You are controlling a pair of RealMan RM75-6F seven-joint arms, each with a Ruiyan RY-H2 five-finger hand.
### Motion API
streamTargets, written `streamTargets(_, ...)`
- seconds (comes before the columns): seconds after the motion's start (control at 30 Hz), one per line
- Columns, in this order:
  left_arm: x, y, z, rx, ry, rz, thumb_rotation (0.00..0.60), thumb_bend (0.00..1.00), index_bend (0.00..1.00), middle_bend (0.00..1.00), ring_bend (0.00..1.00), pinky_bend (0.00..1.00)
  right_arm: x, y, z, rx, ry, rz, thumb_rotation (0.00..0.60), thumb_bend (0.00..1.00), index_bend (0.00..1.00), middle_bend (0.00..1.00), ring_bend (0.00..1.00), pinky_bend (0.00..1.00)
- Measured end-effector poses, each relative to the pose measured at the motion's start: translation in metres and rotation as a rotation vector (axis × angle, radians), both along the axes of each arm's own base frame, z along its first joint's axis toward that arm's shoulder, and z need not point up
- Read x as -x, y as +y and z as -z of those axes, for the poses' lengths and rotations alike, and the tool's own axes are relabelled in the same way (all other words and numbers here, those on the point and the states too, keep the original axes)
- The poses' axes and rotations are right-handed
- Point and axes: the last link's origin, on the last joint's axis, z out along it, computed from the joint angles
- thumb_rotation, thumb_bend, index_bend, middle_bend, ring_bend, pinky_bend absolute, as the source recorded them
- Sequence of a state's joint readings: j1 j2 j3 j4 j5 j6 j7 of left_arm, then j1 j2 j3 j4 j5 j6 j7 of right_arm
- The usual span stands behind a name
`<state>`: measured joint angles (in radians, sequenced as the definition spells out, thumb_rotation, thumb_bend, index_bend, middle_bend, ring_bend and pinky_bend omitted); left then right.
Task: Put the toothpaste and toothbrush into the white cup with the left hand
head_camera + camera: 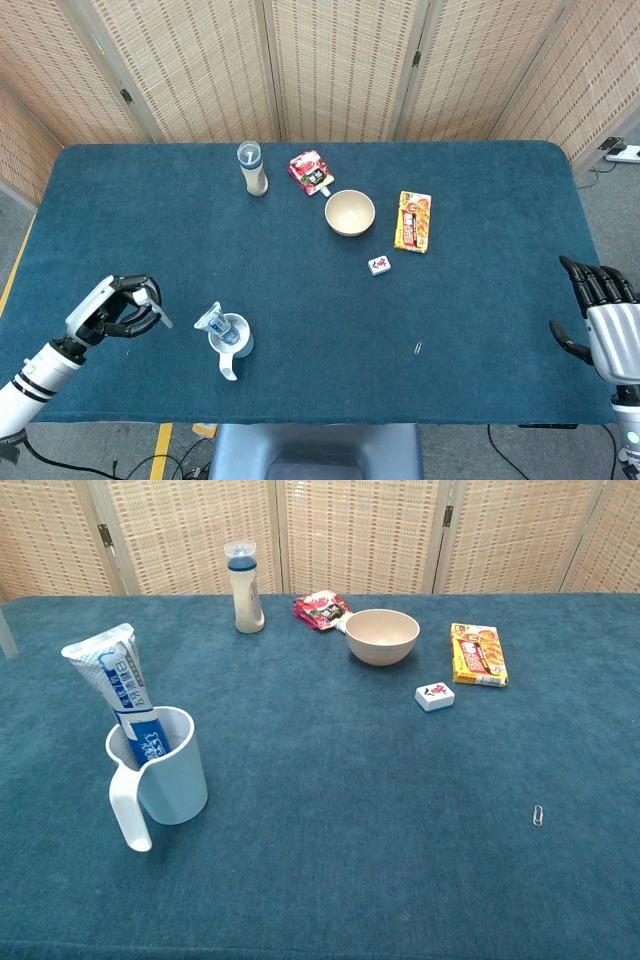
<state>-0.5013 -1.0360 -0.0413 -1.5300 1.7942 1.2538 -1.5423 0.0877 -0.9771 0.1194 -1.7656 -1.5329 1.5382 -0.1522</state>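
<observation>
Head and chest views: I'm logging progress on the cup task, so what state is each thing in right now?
white cup: upright, handle toward the camera.
toothpaste: standing in the cup, leaning, top half sticking out.
toothbrush: held by the left hand, not yet in the cup.
left hand: curled around the toothbrush, left of the cup.
right hand: holds nothing, fingers apart.
bowl: upright, looks empty.
bottle: upright, capped.
</observation>
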Motion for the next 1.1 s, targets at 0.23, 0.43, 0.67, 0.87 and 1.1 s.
streamTargets(0.23,-0.005,-0.007,0.013,0.014,-0.005,0.044,0.6,0.39,0.68,1.0,0.93,0.99,0.001,0.0,0.001,-0.001,0.0,0.005,0.6,0.2,0.0,0.18,0.18,0.18)
streamTargets(0.43,-0.013,-0.011,0.021,-0.005,0.002,0.072,0.6,0.39,0.68,1.0,0.93,0.99,0.004,0.0,0.002,-0.001,-0.005,0.014,0.6,0.2,0.0,0.18,0.19,0.18)
streamTargets(0.67,-0.021,-0.016,0.033,-0.03,0.069,0.112,0.6,0.39,0.66,1.0,0.93,0.99,0.006,0.0,0.003,-0.003,-0.006,0.021,0.6,0.2,0.0,0.18,0.19,0.18)
streamTargets(0.87,-0.031,-0.022,0.044,-0.068,0.113,0.112,0.6,0.39,0.65,1.0,0.92,0.99,0.008,0.0,0.003,-0.003,-0.007,0.026,0.6,0.2,0.0,0.18,0.19,0.18)
streamTargets(1.1,-0.036,-0.028,0.053,-0.085,0.093,0.022,0.6,0.39,0.65,1.0,0.92,0.99,0.011,0.0,0.004,-0.004,-0.008,0.033,0.6,0.2,0.0,0.18,0.19,0.18)
